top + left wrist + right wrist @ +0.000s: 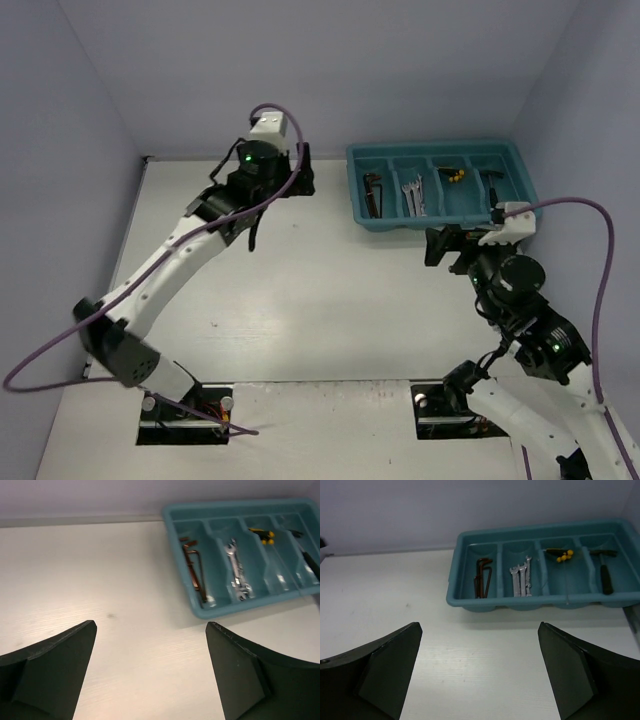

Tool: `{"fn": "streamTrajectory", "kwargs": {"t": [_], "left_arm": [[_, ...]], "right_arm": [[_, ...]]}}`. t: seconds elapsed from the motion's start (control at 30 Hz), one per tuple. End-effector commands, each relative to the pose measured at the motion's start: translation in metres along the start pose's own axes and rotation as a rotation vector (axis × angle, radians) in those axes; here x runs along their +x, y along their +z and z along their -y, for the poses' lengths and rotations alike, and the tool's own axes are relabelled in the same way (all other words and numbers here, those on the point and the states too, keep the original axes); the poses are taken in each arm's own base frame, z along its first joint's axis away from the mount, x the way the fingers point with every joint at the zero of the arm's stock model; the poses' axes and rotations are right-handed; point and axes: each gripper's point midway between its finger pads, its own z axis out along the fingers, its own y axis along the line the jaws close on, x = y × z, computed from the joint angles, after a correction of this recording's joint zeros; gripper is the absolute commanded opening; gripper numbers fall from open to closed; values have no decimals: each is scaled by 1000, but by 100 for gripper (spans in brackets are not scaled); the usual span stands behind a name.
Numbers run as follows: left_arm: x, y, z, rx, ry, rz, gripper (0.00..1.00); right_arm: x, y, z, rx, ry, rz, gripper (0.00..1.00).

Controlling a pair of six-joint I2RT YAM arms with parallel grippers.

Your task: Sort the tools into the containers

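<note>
All tools we can find lie in the tray at the far right of the table: hex keys in the leftmost compartment, wrenches next, yellow pieces third (too small to count, possibly two), hammer rightmost. Left gripper and right gripper both stand wide apart and empty above the table. We judge the sort done; to finish well, draw the right arm straight back from the tray's near wall without nudging it.

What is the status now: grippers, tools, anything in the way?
Open and empty: left gripper, right gripper. In tray, one compartment each: hex keys, wrenches, yellow-and-black pieces, hammer. No obstacle seen.
</note>
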Motion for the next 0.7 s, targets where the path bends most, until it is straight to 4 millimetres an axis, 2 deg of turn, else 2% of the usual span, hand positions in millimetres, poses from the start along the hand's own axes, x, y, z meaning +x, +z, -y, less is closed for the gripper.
{"fn": "streamTrajectory", "kwargs": {"t": [0.0, 0.07, 0.17, 0.33, 0.43, 0.5, 0.67], "left_arm": [[-17, -75, -65, -203, 80, 70, 90], [-12, -111, -93, -276, 91, 93, 93], [1, -150, -125, -353, 118, 106, 96], [19, -208, -164, -440, 93, 162, 98], [42, -224, -183, -488, 97, 140, 97], [49, -233, -190, -505, 83, 157, 97], [58, -236, -199, -544, 62, 164, 97]], "right_arm": [[-31, -18, 28, 105, -6, 130, 100], [-33, -28, 40, 143, -13, 157, 100], [-32, -38, 56, 196, -28, 182, 100], [-27, -47, 76, 289, -51, 192, 100], [-24, -48, 85, 341, -54, 187, 100], [-22, -49, 89, 367, -48, 186, 100], [-10, -39, 83, 357, -20, 159, 100]]}}
